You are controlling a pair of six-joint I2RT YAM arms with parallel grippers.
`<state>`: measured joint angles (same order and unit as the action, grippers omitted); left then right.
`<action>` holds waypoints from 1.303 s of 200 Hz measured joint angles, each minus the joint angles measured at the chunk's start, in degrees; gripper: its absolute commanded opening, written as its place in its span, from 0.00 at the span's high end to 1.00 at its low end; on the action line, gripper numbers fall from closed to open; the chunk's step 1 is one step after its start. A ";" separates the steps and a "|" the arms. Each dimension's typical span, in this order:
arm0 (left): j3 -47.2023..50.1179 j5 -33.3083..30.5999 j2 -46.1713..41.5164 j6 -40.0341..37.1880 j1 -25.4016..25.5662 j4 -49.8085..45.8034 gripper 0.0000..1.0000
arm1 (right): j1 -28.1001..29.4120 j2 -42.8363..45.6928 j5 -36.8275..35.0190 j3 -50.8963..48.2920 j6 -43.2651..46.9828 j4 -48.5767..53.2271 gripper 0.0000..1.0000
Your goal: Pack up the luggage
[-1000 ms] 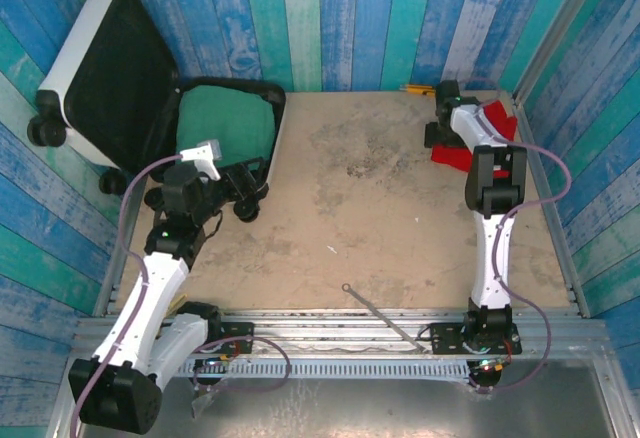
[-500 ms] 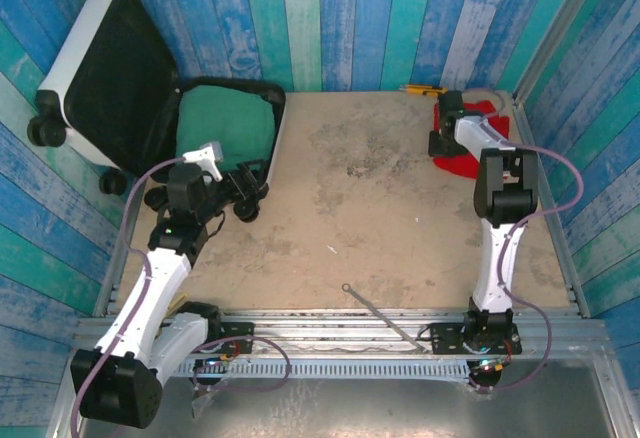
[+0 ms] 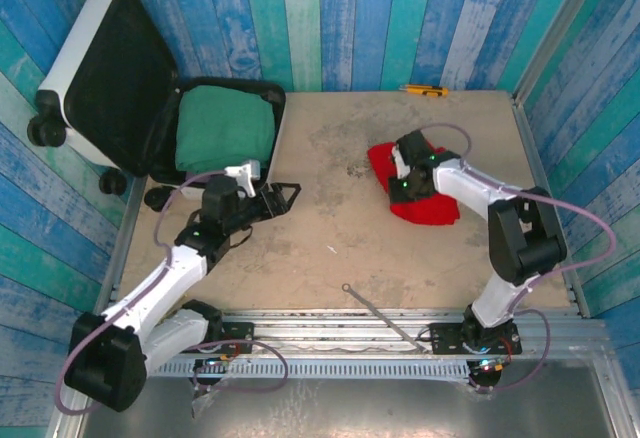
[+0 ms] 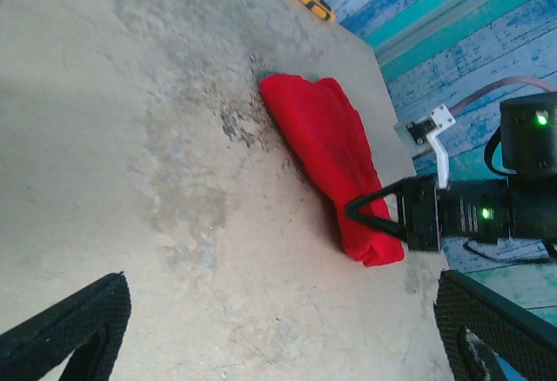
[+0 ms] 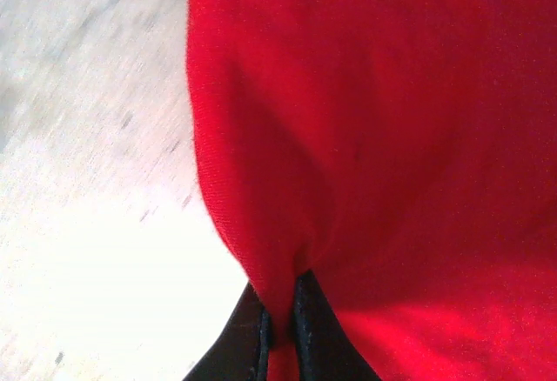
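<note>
- Right end effector (image 3: 403,180) is clenched on a fold at the left edge of the red cloth (image 3: 428,201). The right wrist view shows its two black fingertips (image 5: 300,311) pressed together with red fabric pinched between them.
- That red cloth (image 5: 392,129) lies folded on the desk (image 3: 330,243), right of the middle. Seen from the left wrist, the right end effector (image 4: 364,211) meets the cloth (image 4: 322,142) at its near end.
- Left end effector (image 3: 284,196) is released, its jaws spread wide above bare desk, left of the middle and pointing right toward the red cloth. Its black fingertips (image 4: 91,316) frame the bottom corners of the left wrist view.
- At the far left corner, the suitcase (image 3: 66,53) lies open, with its white lid leaning against the wall and the black lining facing out.
- A folded green cloth (image 3: 225,126) lies in the lower half of the suitcase.
- A small yellow tool (image 3: 423,89) lies at the far edge of the desk.
- A thin metal rod (image 3: 375,306) lies at the near edge.
</note>
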<state>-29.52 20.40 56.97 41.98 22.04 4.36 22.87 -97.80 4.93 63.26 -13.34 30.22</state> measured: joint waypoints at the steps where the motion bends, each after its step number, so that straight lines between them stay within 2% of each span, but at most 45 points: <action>1: 0.00 -0.04 0.11 0.07 0.09 0.07 0.05 | 0.13 0.11 0.09 -0.20 -0.09 -0.04 0.96; 20: 0.11 -1.11 4.00 2.71 1.64 2.19 0.03 | 3.89 2.03 1.97 -3.96 -1.73 -0.57 0.92; 46: 0.50 -2.12 9.88 6.01 3.61 5.05 0.02 | 9.97 3.10 2.86 -5.38 -3.50 -0.28 0.78; 68: 0.48 -3.02 14.10 8.31 6.67 6.60 0.03 | 14.67 5.46 3.04 -5.38 -4.24 0.90 0.63; 74: 0.46 -3.28 15.39 9.14 7.54 7.23 0.02 | 15.37 6.62 3.06 -5.38 -4.44 1.42 0.55; 93: 0.46 -3.82 19.02 11.74 9.66 9.16 0.02 | 15.72 11.85 2.64 -5.33 -4.98 3.69 0.35; 102: 0.46 -3.91 20.65 13.14 10.49 10.51 0.02 | 15.65 14.80 2.08 -5.20 -5.05 4.83 0.31; 138: -1.03 -4.50 28.11 18.12 13.77 14.19 0.01 | 15.26 24.57 -1.77 -4.22 -5.16 8.96 0.29; 194: -6.01 -5.35 38.91 22.95 16.06 20.98 0.03 | 10.56 32.57 -4.74 -7.87 -5.22 11.06 0.29; 231: -12.76 -4.04 47.52 23.85 17.09 26.56 0.05 | 7.89 37.73 -5.18 -12.11 -5.07 12.37 0.28; 260: -18.45 -3.56 52.54 23.61 18.97 27.23 0.08 | 6.75 42.27 -6.10 -13.84 -4.68 13.33 0.25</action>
<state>-47.97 16.84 109.51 65.58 41.01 31.59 29.63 -55.53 -1.17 49.43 -18.02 43.55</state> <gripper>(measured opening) 0.945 0.733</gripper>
